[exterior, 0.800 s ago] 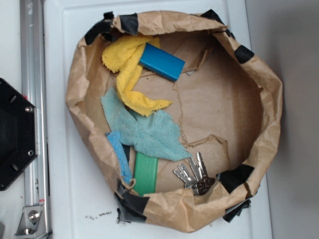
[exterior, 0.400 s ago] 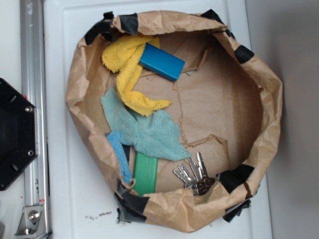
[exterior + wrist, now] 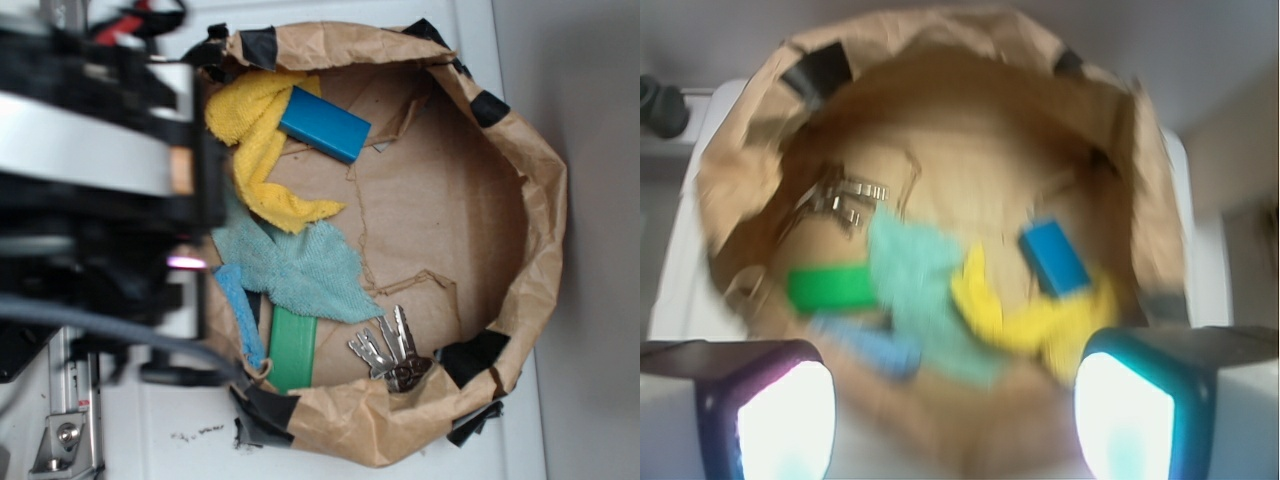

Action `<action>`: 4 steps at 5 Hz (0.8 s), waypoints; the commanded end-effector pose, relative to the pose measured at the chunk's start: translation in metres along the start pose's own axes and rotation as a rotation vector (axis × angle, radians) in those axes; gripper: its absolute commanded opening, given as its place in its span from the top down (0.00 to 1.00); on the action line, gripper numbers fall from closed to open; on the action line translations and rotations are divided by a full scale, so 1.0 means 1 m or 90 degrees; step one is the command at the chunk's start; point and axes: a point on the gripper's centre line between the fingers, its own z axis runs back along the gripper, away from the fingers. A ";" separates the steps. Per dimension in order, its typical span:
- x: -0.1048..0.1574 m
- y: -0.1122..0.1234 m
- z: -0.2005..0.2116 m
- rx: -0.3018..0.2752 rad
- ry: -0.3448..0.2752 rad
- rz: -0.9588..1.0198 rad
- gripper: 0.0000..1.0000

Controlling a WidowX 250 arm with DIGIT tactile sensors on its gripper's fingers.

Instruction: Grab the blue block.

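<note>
**A:** Where does your blue block (image 3: pixel 324 124) sit?

**B:** Inside the brown paper bag basin (image 3: pixel 545 200), toward its far rim in the exterior view. One end rests against the yellow cloth (image 3: pixel 258 150); the other long side faces bare paper floor.

**A:** How much room do you have around it?

**B:** The floor beside it, on the side away from the cloth, is open brown paper right up to the crumpled wall. The rim stands up all round, patched with black tape (image 3: pixel 488 108). A teal cloth (image 3: pixel 290 262) lies mid-floor, with a light-blue strip (image 3: pixel 238 310) and a green block (image 3: pixel 293 348) near the opposite rim, and a key bunch (image 3: pixel 390 350) just beside the green block.

**A:** And your gripper (image 3: pixel 955 400)?

**B:** In the wrist view its two fingers (image 3: pixel 770 405) stand wide apart, nothing between them, above the basin. The view is blurred. The arm (image 3: pixel 100 170) covers the basin's edge on one side.

**A:** What's underneath?

**B:** A white tabletop (image 3: pixel 150 420), with a metal rail (image 3: pixel 65 420) along it.
</note>
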 end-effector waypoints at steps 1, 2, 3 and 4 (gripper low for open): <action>0.021 0.036 -0.068 0.010 0.045 -0.068 0.00; 0.007 0.052 -0.100 0.009 0.089 -0.102 0.00; -0.001 0.053 -0.126 0.027 0.133 -0.145 0.00; -0.004 0.066 -0.133 0.011 0.138 -0.145 0.00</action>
